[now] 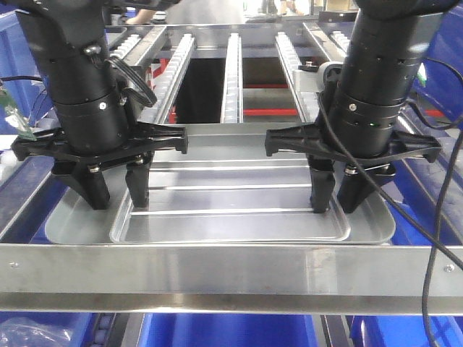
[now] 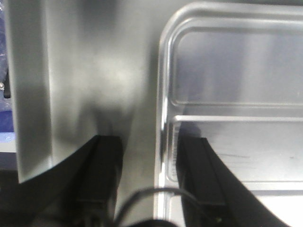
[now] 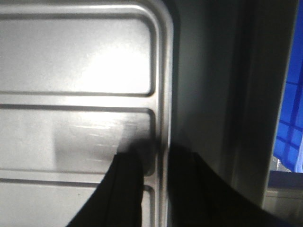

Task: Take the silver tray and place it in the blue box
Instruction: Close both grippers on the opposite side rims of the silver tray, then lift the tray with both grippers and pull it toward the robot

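Clearance is running tight around the silver tray (image 1: 231, 220), which is lying flat inside a larger tray (image 1: 72, 225) whose sloping sides are leaving only a narrow band of bare metal to the left and right. A flat steel rail (image 1: 217, 271) is closing off the near edge, and roller tracks (image 1: 233, 72) are stretching away behind, so the open room is lying mostly overhead. The silver tray is showing a shallow, brushed bottom, rounded corners, a rolled rim and long straight ridges catching the light. The blue box (image 1: 217, 331) is showing as bright plastic below the rail, well apart from the tray. The left end effector (image 1: 118, 202) is standing spread across the tray's left rim, one black finger (image 2: 199, 175) sitting inside the tray and the other outside on the larger tray, with gaps showing on both sides of the rim. The right end effector (image 1: 336, 208) is straddling the right rim in the same way, its fingers (image 3: 125, 194) sitting much closer to the rim; shadow is hiding the contact, so I cannot tell whether it is pinching the metal or only bracketing it.
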### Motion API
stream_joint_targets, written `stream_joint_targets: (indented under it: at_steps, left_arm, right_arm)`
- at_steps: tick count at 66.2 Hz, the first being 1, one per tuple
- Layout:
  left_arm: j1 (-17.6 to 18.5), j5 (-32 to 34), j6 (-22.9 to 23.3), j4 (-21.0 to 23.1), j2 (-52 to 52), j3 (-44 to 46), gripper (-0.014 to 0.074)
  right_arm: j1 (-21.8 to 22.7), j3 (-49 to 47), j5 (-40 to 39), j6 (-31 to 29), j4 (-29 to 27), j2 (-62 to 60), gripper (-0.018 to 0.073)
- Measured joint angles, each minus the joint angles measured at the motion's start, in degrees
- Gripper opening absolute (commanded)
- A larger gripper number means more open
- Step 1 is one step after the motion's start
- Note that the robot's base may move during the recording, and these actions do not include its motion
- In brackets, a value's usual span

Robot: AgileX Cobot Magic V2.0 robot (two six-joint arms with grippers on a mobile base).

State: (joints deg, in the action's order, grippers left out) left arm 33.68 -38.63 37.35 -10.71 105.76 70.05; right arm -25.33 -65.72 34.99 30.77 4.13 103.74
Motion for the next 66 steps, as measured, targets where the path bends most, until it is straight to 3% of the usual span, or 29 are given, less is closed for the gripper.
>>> stream_joint_targets:
  at_steps: [11,22,36,49,66]
  left_arm:
    - [0.0,-0.1,0.0,0.7,0.1,0.2,0.0145]
    - [0.0,-0.1,0.0,1.9,0.3,0.3,0.0002]
    - [0.0,-1.0,0.0,2.0,0.3,0.4,0.0007]
    - [0.0,-1.3,0.0,2.0,0.4,0.8,0.0006]
    - [0.0,-7.6,-1.1,2.0,1.4,5.9,0.0006]
  right_arm:
    - [0.0,0.0,0.0,0.0,0.0,0.0,0.0290]
    - [0.0,0.0,-0.1,0.0,0.0,0.0,0.0270]
    - [0.0,0.0,-0.1,0.0,0.2,0.0,0.0041]
    - [0.1,-0.1,0.1,0.0,0.2,0.0,0.0056]
    - [0.1,-3.5,4.0,0.0,0.2,-0.8,0.0056]
